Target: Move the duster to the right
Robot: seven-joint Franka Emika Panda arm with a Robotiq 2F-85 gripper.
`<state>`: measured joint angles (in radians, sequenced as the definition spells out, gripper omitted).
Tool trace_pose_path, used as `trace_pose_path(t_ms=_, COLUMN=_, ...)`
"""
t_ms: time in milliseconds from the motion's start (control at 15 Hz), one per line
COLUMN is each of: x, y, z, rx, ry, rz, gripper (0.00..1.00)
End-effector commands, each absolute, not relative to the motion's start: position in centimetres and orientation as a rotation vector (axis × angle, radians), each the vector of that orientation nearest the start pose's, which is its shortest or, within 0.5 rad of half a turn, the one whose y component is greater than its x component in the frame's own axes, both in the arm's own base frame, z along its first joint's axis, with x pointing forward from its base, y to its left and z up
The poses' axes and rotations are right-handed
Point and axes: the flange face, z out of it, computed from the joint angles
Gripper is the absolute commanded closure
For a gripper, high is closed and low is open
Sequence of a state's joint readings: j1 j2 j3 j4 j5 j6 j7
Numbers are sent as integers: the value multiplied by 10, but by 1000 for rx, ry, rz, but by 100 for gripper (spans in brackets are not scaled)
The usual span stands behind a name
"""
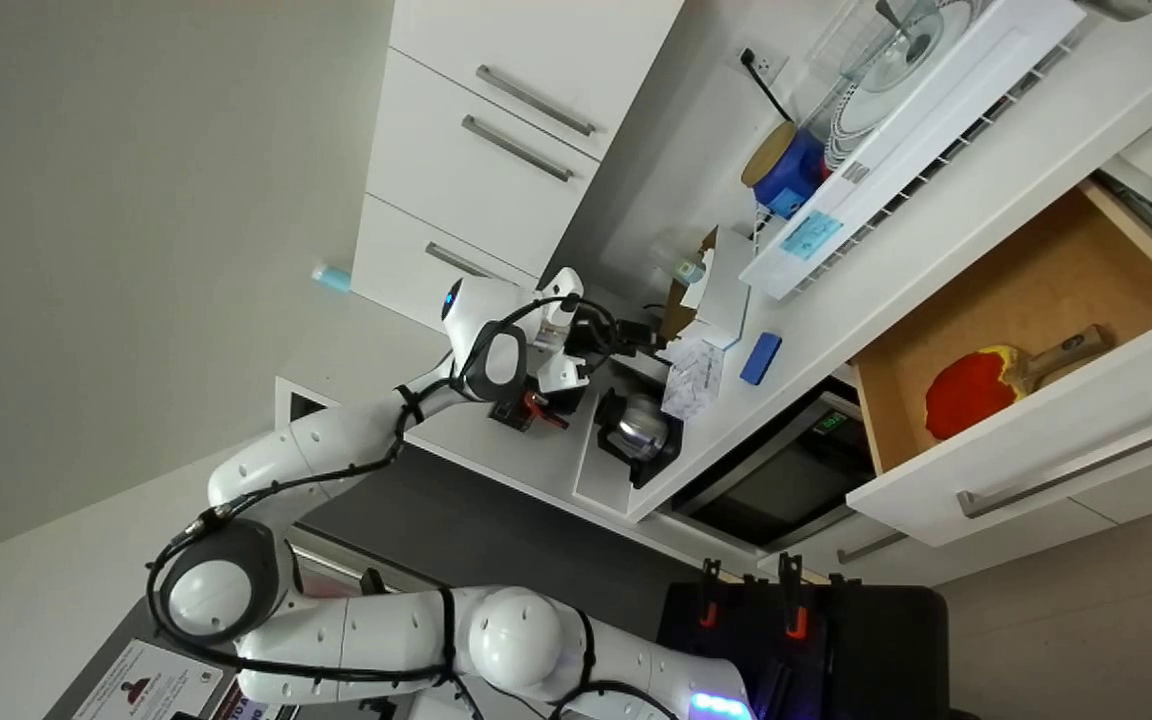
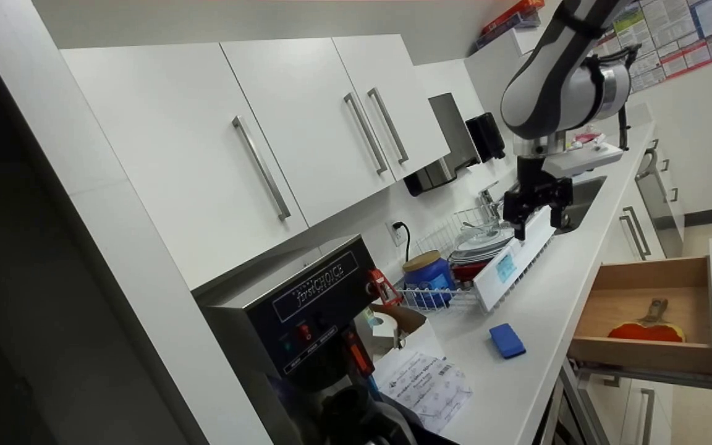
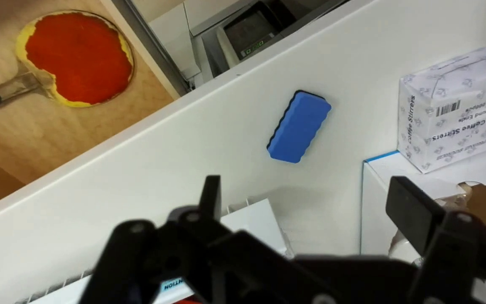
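Foremost, the gripper (image 3: 308, 200) hangs with fingers (image 3: 411, 211) apart, holding nothing. Beyond it the blue duster (image 3: 299, 126) lies on the counter (image 3: 175, 152), apart from the white carton (image 3: 376, 211); a skewed grip could shove it over the front edge (image 3: 243, 76) beside the open drawer (image 3: 108, 118). Lengthwise seems roomier.

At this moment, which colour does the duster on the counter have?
The duster is blue with a thin black edge; the wrist view shows it best.
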<state>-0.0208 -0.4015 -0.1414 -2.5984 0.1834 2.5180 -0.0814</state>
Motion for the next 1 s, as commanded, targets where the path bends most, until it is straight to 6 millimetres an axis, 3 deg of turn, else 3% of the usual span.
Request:
trace_pose_path(t_ms=0, x=429, y=-65, z=414, rx=-2945, ry=315, rz=-493, gripper=0)
trace_pose_path(t_ms=133, x=435, y=-62, z=404, rx=-2954, ry=323, rz=-477, gripper=0)
trace_pose_path(t_ms=400, x=441, y=-62, z=404, rx=-2940, ry=351, rz=-502, gripper=0)
trace_pose_path(t_ms=667, x=479, y=-45, z=384, rx=-2845, ry=452, rz=-476, gripper=0)
trace_pose_path(t_ms=933, x=524, y=-31, z=352, rx=-2829, ry=565, rz=-422, gripper=0)
